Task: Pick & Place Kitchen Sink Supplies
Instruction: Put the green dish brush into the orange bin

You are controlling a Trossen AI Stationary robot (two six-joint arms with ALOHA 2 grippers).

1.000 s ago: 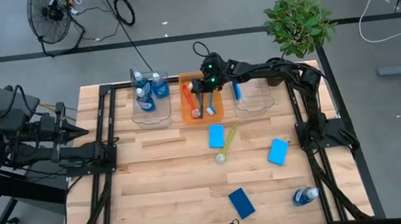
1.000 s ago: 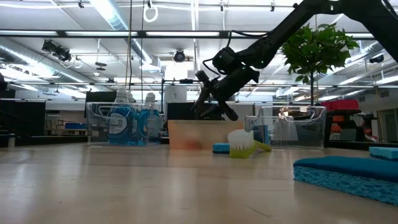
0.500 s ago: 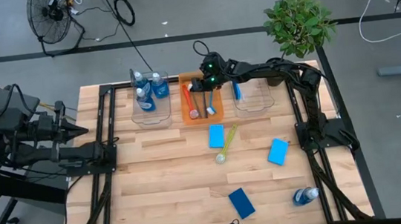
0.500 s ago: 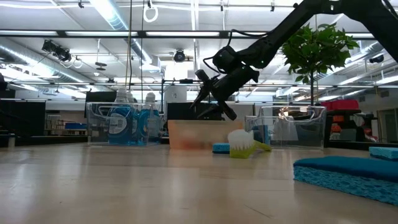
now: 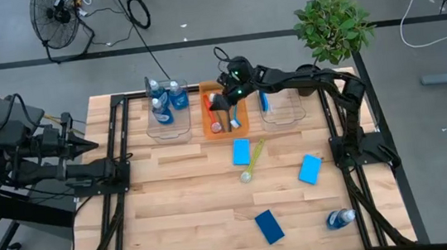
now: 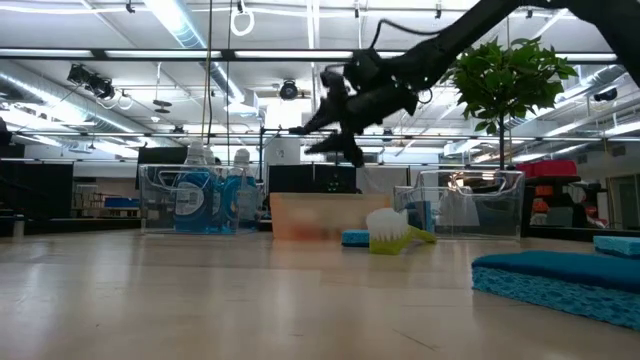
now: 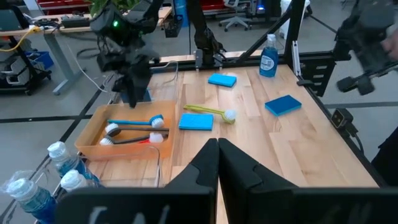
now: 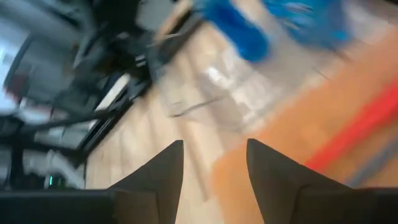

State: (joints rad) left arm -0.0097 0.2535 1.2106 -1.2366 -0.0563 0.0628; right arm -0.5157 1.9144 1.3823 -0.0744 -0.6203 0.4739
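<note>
My right gripper (image 5: 218,106) hangs open and empty above the orange bin (image 5: 243,128), well above its rim in the low view (image 6: 308,141). Its wrist view (image 8: 211,180) shows nothing between the fingers. In the bin lie a blue brush (image 7: 134,121), a dark grey brush (image 7: 132,130) and a red brush (image 5: 209,108). A yellow-green brush (image 5: 252,161) and a blue sponge (image 5: 241,150) lie flat on the table in front of the bin. Two more sponges (image 5: 310,168) (image 5: 269,226) lie and a blue soap bottle (image 5: 340,218) stands toward the near right. My left gripper (image 7: 217,149) is shut and waits at the table's left edge.
A clear bin (image 5: 166,129) with several blue-filled bottles stands left of the orange bin. A clear bin (image 5: 283,120) with a blue sponge stands right of it. A potted plant (image 5: 332,26) stands past the far right corner. Black frame rails run along both side edges.
My right gripper has gone up from the orange bin, a little toward the table's left edge, and has tipped from pointing steeply down to nearer level. The brushes stay in the bin.
</note>
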